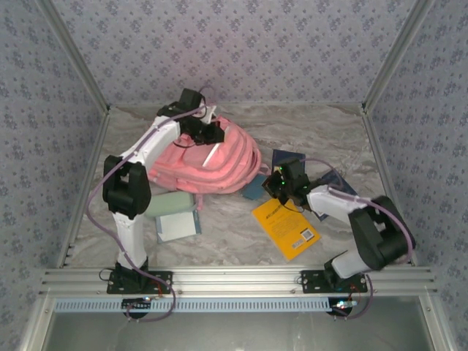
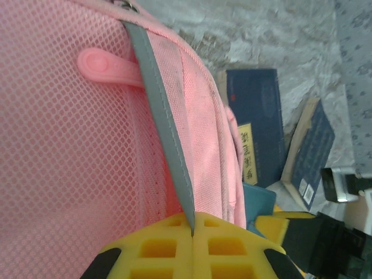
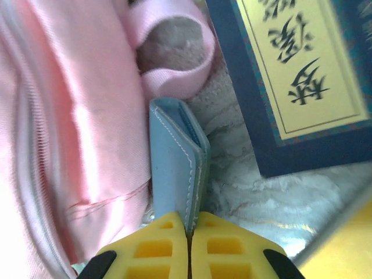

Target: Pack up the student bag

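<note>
1. Yellow pads of the left gripper (image 2: 192, 231) are pressed together with the grey strip (image 2: 165, 116) of the student bag (image 2: 70, 174) pinched between them, so it's clamped on that strip.
2. Around that pinch it's all pink mesh, plus a rubbery pink zip pull (image 2: 107, 65) lying just beside the strip.
3. The right gripper (image 3: 189, 229) is closed too, nipping the bottom edge of a blue pouch (image 3: 174, 157) with white stitching.
4. That pouch stands on edge right against the bag's side, with a pink strap loop (image 3: 174, 75) just past it.
5. A dark blue book (image 3: 290, 75) with a yellow label lies flat on the marble table (image 3: 244, 174), just beside the pouch.
6. From above, the bag lies left of centre on the table, the left arm reaching over its far end.
7. A yellow book (image 1: 287, 228) lies near the right arm, and a pale green case (image 1: 172, 202) and a light notebook (image 1: 178, 225) lie by the bag's near edge.
</note>
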{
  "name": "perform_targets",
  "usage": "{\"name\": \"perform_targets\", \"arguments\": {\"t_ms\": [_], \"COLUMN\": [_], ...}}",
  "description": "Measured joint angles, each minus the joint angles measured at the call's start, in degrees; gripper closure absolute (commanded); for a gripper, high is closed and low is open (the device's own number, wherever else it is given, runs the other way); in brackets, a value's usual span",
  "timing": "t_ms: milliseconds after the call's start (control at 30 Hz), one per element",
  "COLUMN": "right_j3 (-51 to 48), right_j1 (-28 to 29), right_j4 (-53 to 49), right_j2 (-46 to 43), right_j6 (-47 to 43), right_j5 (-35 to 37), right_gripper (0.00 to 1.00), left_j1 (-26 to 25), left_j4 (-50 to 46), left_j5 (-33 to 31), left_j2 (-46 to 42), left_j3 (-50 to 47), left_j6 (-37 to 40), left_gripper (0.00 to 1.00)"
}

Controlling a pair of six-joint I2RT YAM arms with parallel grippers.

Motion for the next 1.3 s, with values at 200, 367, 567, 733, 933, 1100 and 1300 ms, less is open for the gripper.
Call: {"name": "perform_targets", "arguments": {"t_ms": [200,367,567,733,933,1100,1300], "right_j3": [0.37,4.17,12.70,14.53,18.08,17.90,18.75], "right_j1": [-0.04,-0.13,-0.15,-0.46,-1.07,-1.07,-0.83], "right_j4": [-12.15,-20.81,-24.30,-24.13,-22.14,-15.67,-6.32], "right_j2": [-15.78,-24.57,-25.40,-22.99,-10.05,-2.34,7.13], "right_j6": [-4.92,-11.50,-19.96,-22.62,-22.23,-16.59,-10.14], "right_j5": [9.22,14.45,13.20,9.05,2.34,-0.26,-0.61], "right_gripper": [1.00,1.00,1.00,1.00,0.93,0.96,0.72], "left_j1": [3.08,3.28,2.67,1.90,1.81,2.05,2.38], "left_j4": [-6.27,-9.68,-10.91,-10.14,-7.19,-3.67,-0.85], "left_j5": [0.96,4.63,11.58,17.81,23.21,25.44,26.58], "left_j2": [0.00,0.00,0.00,-0.24,-0.85,-2.45,-3.45], "left_j3": [12.72,19.32,22.38,21.55,17.79,13.44,11.32], "left_j6": [1.44,2.64,3.52,3.65,2.78,1.40,-0.09], "left_gripper": [1.00,1.00,1.00,1.00,1.00,1.00,1.00]}}
